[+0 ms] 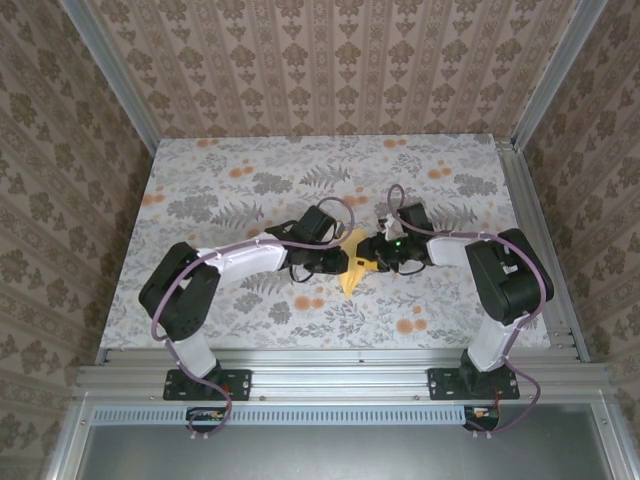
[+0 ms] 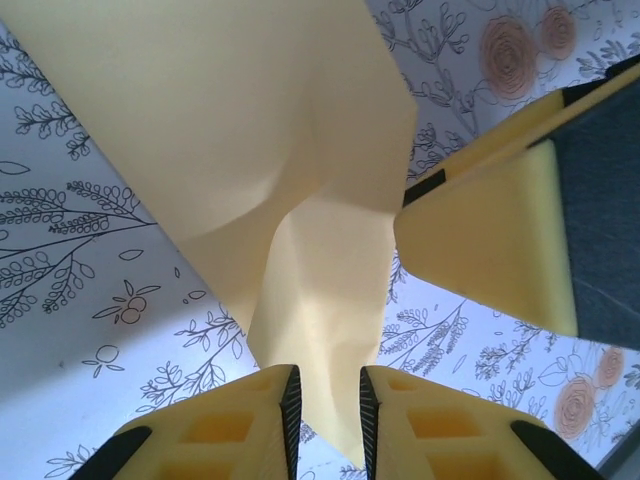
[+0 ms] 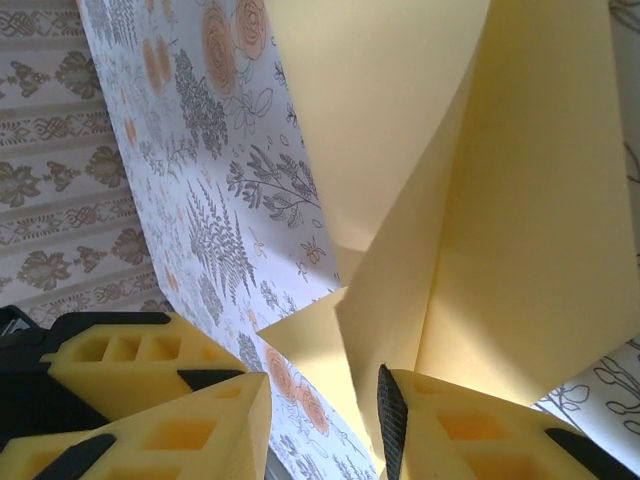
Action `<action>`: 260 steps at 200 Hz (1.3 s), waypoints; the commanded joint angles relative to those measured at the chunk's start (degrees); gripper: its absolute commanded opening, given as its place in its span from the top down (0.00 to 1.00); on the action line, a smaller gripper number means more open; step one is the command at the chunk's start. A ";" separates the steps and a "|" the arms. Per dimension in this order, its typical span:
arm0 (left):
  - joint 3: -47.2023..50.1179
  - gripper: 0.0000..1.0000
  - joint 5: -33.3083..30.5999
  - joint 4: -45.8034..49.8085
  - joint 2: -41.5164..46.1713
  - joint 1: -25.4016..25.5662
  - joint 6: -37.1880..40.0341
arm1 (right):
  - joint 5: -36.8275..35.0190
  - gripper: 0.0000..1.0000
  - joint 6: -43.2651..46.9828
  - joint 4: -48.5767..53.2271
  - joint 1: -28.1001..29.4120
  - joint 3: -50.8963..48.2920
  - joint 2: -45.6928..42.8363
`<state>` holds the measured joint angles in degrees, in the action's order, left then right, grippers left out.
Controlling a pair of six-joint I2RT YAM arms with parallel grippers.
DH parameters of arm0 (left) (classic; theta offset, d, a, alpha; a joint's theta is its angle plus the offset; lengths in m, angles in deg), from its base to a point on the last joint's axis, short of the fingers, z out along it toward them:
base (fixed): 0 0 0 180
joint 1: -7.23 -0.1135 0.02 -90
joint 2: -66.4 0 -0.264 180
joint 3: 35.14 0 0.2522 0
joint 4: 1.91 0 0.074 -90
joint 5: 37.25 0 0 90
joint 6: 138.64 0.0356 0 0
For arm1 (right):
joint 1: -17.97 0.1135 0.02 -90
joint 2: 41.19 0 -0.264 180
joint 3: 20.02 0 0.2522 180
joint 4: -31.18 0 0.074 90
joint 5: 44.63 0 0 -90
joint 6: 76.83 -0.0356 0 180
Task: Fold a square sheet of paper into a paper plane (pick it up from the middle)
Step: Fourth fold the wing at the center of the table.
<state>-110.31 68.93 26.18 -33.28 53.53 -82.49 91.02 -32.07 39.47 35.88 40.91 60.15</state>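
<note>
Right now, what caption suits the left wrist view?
Creased yellow paper runs between the left fingers, a right finger beside it, over the flowered table.

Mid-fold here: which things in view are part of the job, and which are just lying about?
Job:
- paper
- left gripper, jaws closing on the paper
- right gripper, jaws apart with paper between them

Just there:
- flowered tablecloth
- wallpapered walls
- metal rail

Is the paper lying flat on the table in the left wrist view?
No: the paper stands up off the table, bent and creased, its lower end between the left gripper's fingers.
</note>
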 commanded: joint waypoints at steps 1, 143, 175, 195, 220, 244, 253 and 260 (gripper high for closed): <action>1.06 0.77 -0.03 -2.79 -2.35 -0.38 0.18 | -1.08 0.64 1.38 3.37 0.71 1.34 -0.16; 2.77 0.85 0.67 -5.43 -3.61 -1.58 0.31 | -7.51 0.91 7.59 12.70 2.05 4.79 2.08; 3.44 0.85 0.31 -4.34 -2.60 -1.67 0.53 | -5.86 0.82 6.04 9.55 2.06 4.41 2.72; 3.33 0.86 -0.10 -3.16 -2.10 -1.66 0.99 | -5.74 0.80 5.86 9.05 2.06 4.28 2.96; 3.44 0.87 0.08 -2.88 -2.25 -1.66 1.32 | -5.25 0.79 5.15 7.94 2.12 4.07 3.42; 3.54 0.89 -0.10 -2.73 -2.38 -1.75 1.53 | -5.17 0.80 4.98 7.79 2.12 4.22 3.54; 3.79 0.89 -0.27 -2.75 -2.36 -1.85 1.53 | -5.24 0.80 4.97 7.90 2.04 4.19 3.68; 4.01 0.89 -0.36 -2.81 -2.32 -1.96 1.53 | -5.26 0.81 5.07 7.94 2.06 4.23 3.81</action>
<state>-107.38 69.17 22.18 -36.75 52.40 -82.34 84.77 -26.25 47.90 37.74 44.54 62.73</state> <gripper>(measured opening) 0.111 0.199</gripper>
